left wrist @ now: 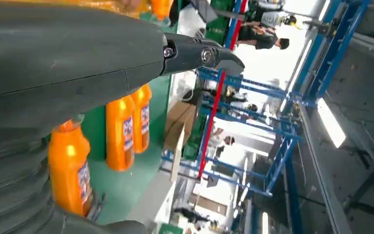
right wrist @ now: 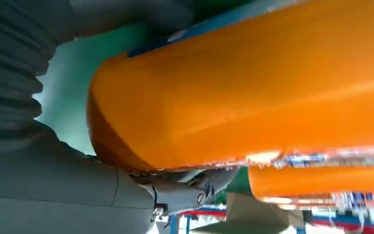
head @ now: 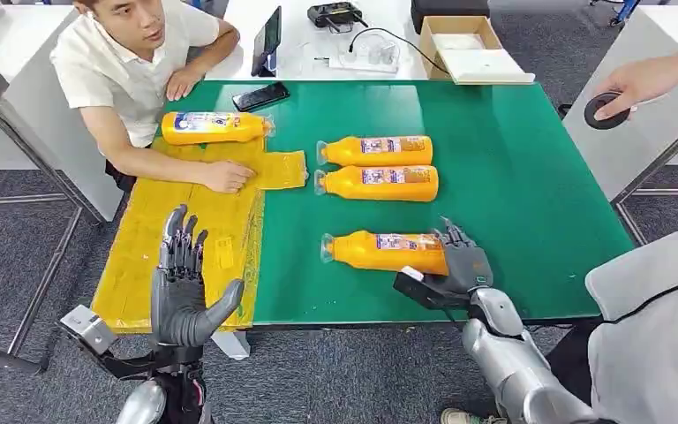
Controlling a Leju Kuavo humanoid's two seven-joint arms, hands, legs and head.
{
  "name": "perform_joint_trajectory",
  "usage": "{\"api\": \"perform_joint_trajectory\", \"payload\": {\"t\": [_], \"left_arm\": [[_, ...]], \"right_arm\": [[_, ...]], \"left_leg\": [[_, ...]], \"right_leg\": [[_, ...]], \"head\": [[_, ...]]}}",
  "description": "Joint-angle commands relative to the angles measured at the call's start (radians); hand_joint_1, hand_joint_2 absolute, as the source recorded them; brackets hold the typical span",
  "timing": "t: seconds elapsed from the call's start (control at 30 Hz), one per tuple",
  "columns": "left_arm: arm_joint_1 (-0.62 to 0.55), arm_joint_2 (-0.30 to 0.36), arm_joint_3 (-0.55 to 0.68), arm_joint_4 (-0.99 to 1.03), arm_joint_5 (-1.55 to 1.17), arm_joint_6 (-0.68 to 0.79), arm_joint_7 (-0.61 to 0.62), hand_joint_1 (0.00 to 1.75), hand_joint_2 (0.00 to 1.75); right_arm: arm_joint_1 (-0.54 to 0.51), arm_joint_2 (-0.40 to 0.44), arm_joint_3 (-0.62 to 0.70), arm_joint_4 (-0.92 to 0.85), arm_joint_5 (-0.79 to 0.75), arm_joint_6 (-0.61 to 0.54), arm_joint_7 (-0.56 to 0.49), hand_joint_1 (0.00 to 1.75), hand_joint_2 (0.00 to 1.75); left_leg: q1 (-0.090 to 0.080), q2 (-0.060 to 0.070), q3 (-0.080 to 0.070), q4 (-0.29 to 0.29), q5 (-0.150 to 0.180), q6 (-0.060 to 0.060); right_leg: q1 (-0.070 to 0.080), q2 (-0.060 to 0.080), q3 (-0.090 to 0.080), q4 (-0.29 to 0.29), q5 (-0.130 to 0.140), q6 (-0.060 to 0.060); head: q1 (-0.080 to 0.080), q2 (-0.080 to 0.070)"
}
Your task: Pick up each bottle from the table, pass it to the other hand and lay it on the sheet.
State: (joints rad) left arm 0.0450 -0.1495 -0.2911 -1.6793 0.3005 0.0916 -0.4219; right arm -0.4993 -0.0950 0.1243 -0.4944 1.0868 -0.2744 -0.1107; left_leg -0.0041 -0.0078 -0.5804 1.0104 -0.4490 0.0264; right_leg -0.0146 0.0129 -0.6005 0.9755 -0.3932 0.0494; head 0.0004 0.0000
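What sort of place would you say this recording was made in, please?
Probably a robot test lab or workshop: a green work table laid out with bottles, blue metal racking behind, and grey office carpet with plain desks around.

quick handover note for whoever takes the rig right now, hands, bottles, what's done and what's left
Right hand: wrapped around the base end of the nearest bottle, which lies on the green table; not lifted yet.
Left hand: open, fingers spread, raised over the yellow sheet, holding nothing.
Done: one bottle on the sheet, at its far end; a person's hand rests on the sheet.
Left: the nearest bottle, then the two farther bottles lying side by side on the table. Each goes right hand to left hand, then onto the sheet.
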Motion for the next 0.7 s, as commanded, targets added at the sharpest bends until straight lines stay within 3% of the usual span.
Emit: {"api": "perform_joint_trajectory", "payload": {"t": [0.03, 0.37, 0.5, 0.6, 0.7], "left_arm": [[-0.071, 0.0, -0.01, 0.128, 0.031, -0.031, 0.024, 0.0, 1.75], [-0.089, 0.01, -0.021, 0.151, 0.045, -0.049, 0.016, 0.0, 1.75], [-0.069, 0.012, -0.014, 0.13, 0.036, -0.033, 0.003, 0.0, 1.75], [-0.041, -0.003, -0.003, 0.12, -0.002, 0.06, 0.024, 0.0, 1.75], [-0.025, -0.006, -0.007, 0.132, -0.007, 0.097, 0.053, 0.0, 1.75]], "right_arm": [[-0.012, -0.012, 0.05, 0.193, -0.007, 0.165, 0.068, 1.75, 1.75], [0.045, -0.036, -0.043, 0.208, -0.113, 0.21, -0.032, 1.75, 1.75], [0.05, 0.005, -0.085, 0.172, -0.178, 0.12, -0.186, 1.75, 1.75], [0.066, 0.058, -0.118, 0.097, -0.253, 0.032, -0.3, 1.75, 1.75], [0.081, 0.082, -0.122, 0.052, -0.281, 0.003, -0.324, 1.75, 1.75]], "left_leg": [[0.001, -0.002, 0.004, -0.001, 0.001, -0.001], [0.003, -0.01, 0.019, -0.004, -0.002, 0.0], [0.002, -0.006, 0.023, -0.003, -0.004, 0.001], [0.003, -0.003, 0.023, -0.004, -0.005, 0.001], [0.002, 0.001, 0.021, -0.003, -0.007, 0.002]], "right_leg": [[0.001, -0.003, 0.004, -0.002, 0.0, -0.002], [0.003, -0.011, 0.014, -0.007, -0.004, -0.002], [0.003, -0.007, 0.018, -0.007, -0.006, 0.0], [0.003, -0.005, 0.017, -0.008, -0.005, 0.0], [0.003, 0.0, 0.026, -0.006, -0.005, 0.001]], "head": [[0.0, 0.0], [0.0, 0.0], [0.0, 0.0], [0.0, 0.0], [0.0, 0.0]]}}
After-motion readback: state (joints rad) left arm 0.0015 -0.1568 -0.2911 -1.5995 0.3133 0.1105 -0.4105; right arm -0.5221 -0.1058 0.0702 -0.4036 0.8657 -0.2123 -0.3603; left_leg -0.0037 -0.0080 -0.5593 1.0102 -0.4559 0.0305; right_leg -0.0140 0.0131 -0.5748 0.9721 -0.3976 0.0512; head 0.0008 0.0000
